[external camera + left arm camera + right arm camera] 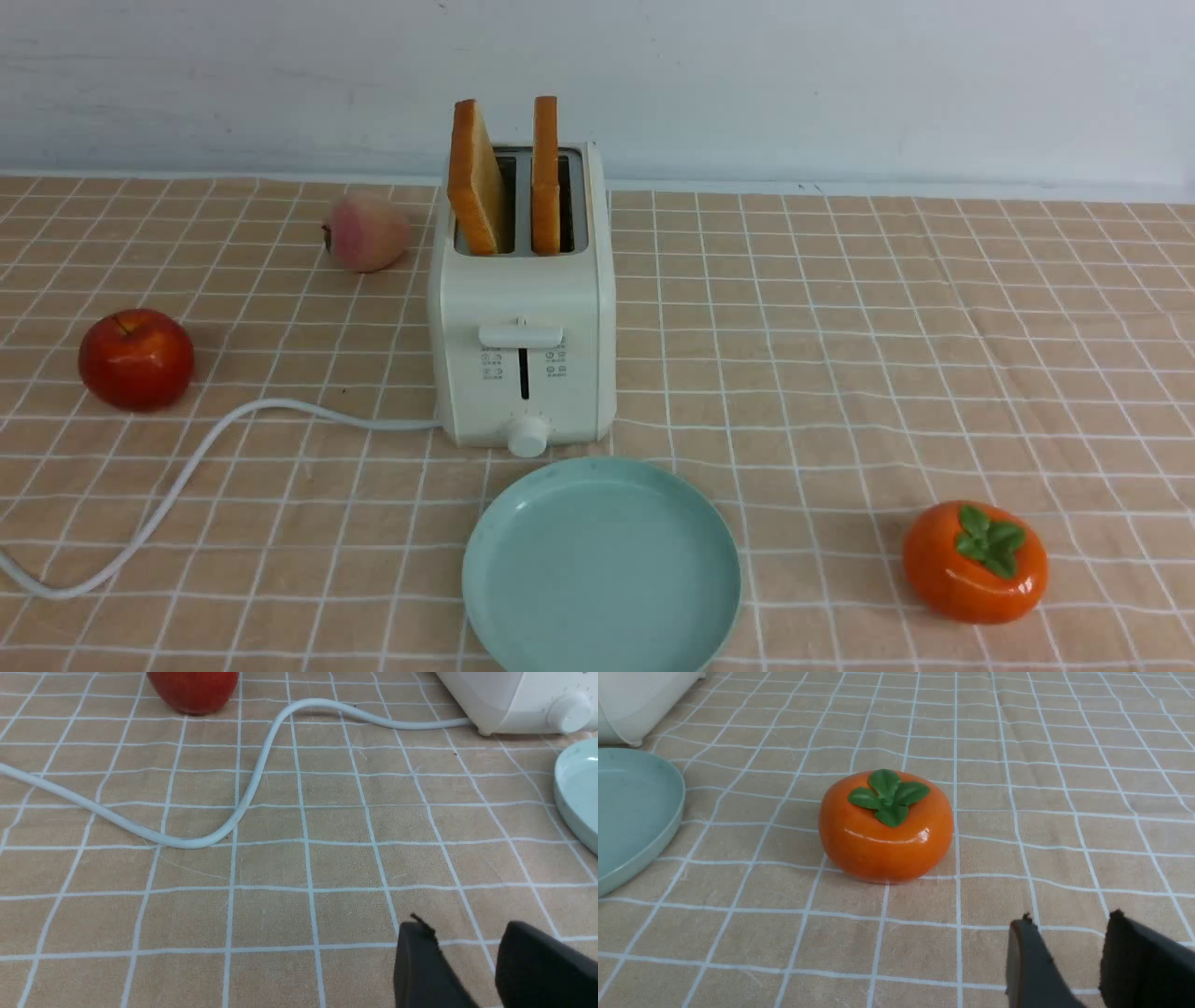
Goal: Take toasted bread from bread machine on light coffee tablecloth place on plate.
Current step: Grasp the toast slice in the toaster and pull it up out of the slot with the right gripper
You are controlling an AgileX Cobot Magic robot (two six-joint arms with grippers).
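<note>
Two slices of toasted bread stand upright in the slots of the cream-white bread machine (pixel 523 308): the left slice (pixel 474 177) leans left, the right slice (pixel 545 173) stands straight. The teal plate (pixel 602 569) lies bare just in front of it on the light coffee tablecloth (pixel 840 355). Neither arm shows in the front view. My left gripper (pixel 465 926) hangs open over bare cloth, left of the plate's rim (pixel 579 788) and the bread machine's corner (pixel 504 695). My right gripper (pixel 1070 919) is open and empty over cloth, with the plate (pixel 630 812) off to its side.
A red apple (pixel 136 359) and a peach (pixel 366 231) sit left of the bread machine. Its white cord (pixel 187 476) snakes to the front left edge. An orange persimmon (pixel 974 562) sits right of the plate, close before the right gripper. A white wall stands behind.
</note>
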